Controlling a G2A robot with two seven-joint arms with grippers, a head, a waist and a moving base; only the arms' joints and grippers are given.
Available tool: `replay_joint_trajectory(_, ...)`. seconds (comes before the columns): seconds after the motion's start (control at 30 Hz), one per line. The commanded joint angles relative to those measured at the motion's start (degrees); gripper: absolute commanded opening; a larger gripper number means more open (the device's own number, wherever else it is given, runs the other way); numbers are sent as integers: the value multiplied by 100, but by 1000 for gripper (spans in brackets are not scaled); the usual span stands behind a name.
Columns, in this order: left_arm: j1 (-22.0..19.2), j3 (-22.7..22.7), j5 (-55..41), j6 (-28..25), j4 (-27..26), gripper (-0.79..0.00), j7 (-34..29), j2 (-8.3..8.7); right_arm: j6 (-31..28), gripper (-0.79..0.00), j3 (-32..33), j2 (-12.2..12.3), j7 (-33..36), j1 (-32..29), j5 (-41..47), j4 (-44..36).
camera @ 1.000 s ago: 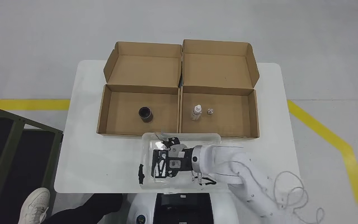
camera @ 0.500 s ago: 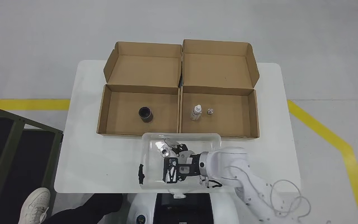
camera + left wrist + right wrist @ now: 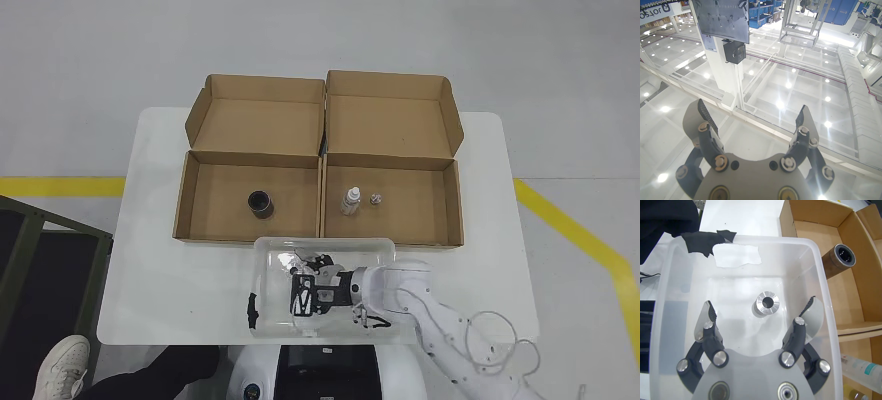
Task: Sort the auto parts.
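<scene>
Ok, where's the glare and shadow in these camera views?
Left wrist view: the open left gripper faces ceiling lamps that flare into starbursts. Right wrist view: the silver bushing glints and throws a soft shadow on the floor of the clear bin, ahead of the open right gripper. Top view: even light on the white table.

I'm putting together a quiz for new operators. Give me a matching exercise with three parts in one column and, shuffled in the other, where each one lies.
Parts:
1. silver ring
2. dark cylinder
3. small bottle

Places:
A. right cardboard box
B. clear bin
C. left cardboard box

Pairs: 1-B, 2-C, 3-A.
</scene>
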Motion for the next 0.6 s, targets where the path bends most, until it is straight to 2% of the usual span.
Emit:
replay_joint_trajectory(0.0, 0, 0, 0, 0, 0, 0, 0, 0, 62, -111, -60, -14, -31, 56, -6, 110)
replay_joint_trajectory(0.3, 0, 0, 0, 0, 0, 0, 0, 0, 294, -182, -262, -77, -107, 293, 45, 533)
replay_joint_trajectory(0.4, 0, 0, 0, 0, 0, 0, 0, 0, 337, -231, -297, -92, -129, 354, 107, 634)
replay_joint_trajectory(0.57, 0, 0, 0, 0, 0, 0, 0, 0, 399, -372, -370, -121, -150, 455, 189, 755)
